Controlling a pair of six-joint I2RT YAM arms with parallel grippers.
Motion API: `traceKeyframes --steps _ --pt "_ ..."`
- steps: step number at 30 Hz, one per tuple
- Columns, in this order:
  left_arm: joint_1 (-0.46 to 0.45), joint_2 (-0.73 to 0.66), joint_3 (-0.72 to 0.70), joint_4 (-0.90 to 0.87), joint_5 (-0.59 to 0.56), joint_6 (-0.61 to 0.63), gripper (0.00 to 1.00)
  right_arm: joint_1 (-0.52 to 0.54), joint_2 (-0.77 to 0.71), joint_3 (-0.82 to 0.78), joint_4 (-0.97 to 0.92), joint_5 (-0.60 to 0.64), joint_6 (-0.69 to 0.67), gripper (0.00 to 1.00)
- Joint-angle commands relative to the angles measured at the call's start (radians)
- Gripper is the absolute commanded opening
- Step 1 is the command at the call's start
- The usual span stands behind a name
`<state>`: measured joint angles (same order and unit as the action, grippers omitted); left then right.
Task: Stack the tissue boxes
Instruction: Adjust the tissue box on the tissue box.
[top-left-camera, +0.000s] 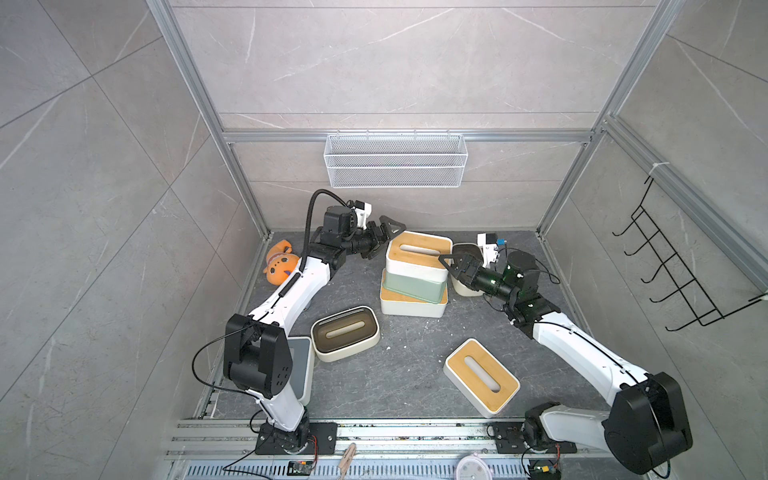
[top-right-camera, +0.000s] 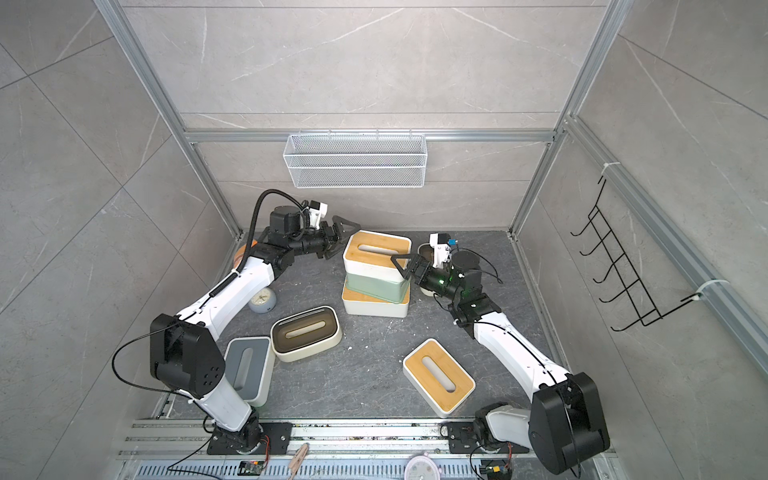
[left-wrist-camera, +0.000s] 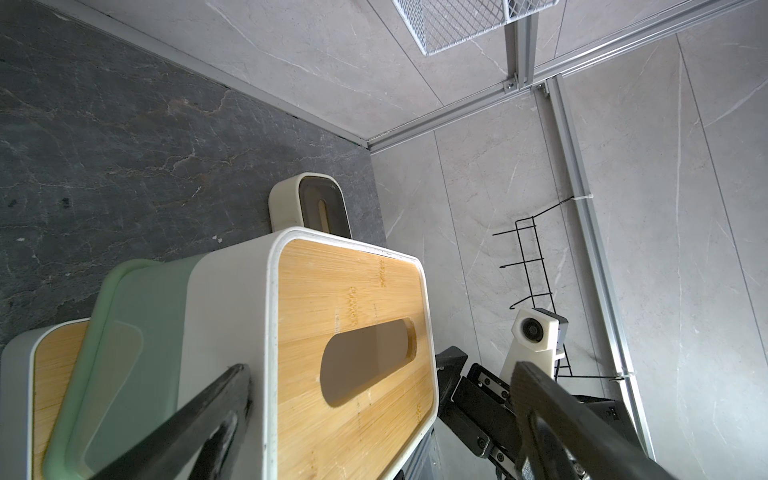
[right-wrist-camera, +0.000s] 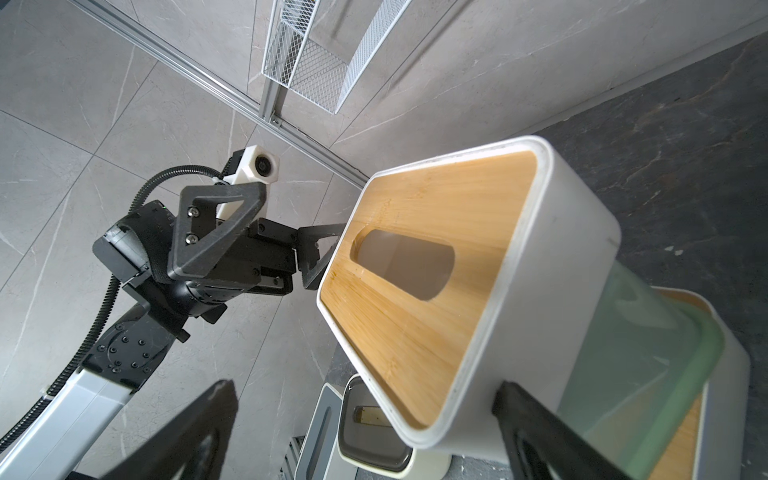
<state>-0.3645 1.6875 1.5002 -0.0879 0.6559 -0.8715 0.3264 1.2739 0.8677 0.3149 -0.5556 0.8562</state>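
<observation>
Dark floor (top-left-camera: 407, 374): left arm (top-left-camera: 257, 353) half-hides grey-lidded box (top-left-camera: 303, 365).

No lettering, label, brand or number can be read in any of the views. A small round clock (top-right-camera: 262, 300) lies on the worktop to the left of the stack of tissue boxes (top-right-camera: 374, 306); it shows a pale dial, but its marks are too small to make out. The top tissue box (left-wrist-camera: 353, 291) of that stack bears a few faint dark flecks on its bamboo lid, and they form no legible characters.
</observation>
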Motion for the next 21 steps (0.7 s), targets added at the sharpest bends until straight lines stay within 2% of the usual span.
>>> traceKeyframes --steps 1,11,21 --pt "-0.035 -0.034 0.073 0.017 0.076 0.011 1.0 0.032 -0.016 0.005 0.017 -0.024 -0.018 1.0" --pt "-0.036 0.006 0.135 -0.018 0.077 0.035 1.0 0.037 -0.026 0.008 0.001 -0.014 -0.026 1.0" --pt "-0.036 0.053 0.126 -0.009 0.081 0.025 1.0 0.037 -0.044 0.0 -0.027 0.006 -0.042 1.0"
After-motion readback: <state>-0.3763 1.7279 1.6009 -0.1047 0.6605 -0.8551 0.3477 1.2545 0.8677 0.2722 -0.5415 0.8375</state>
